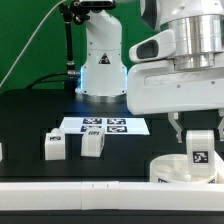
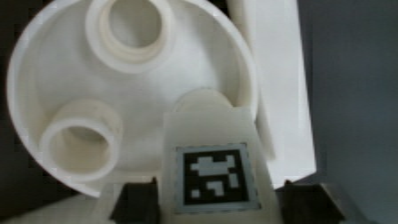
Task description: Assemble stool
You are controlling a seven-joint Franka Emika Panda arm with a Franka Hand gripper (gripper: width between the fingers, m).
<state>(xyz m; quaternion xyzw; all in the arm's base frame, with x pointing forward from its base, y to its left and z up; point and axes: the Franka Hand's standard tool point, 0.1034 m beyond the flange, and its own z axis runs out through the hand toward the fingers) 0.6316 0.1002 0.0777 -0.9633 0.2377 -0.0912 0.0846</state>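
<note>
My gripper (image 1: 198, 138) hangs at the exterior view's right, shut on a white stool leg (image 1: 198, 150) whose black-and-white tag faces the camera. The leg stands upright on or just above the round white seat (image 1: 168, 170), which lies flat near the front wall; I cannot tell whether they touch. The wrist view has the tagged leg (image 2: 214, 165) between my dark fingers (image 2: 134, 200), over the seat (image 2: 80, 70) and its round sockets (image 2: 80, 140). Two more legs (image 1: 54, 146) (image 1: 92, 143) lie loose on the black table, toward the exterior view's left.
The marker board (image 1: 105, 126) lies flat mid-table behind the loose legs. The arm's white base (image 1: 100, 70) stands at the back. A long white wall strip (image 1: 80, 195) runs along the front edge and shows beside the seat as a strip (image 2: 270, 60).
</note>
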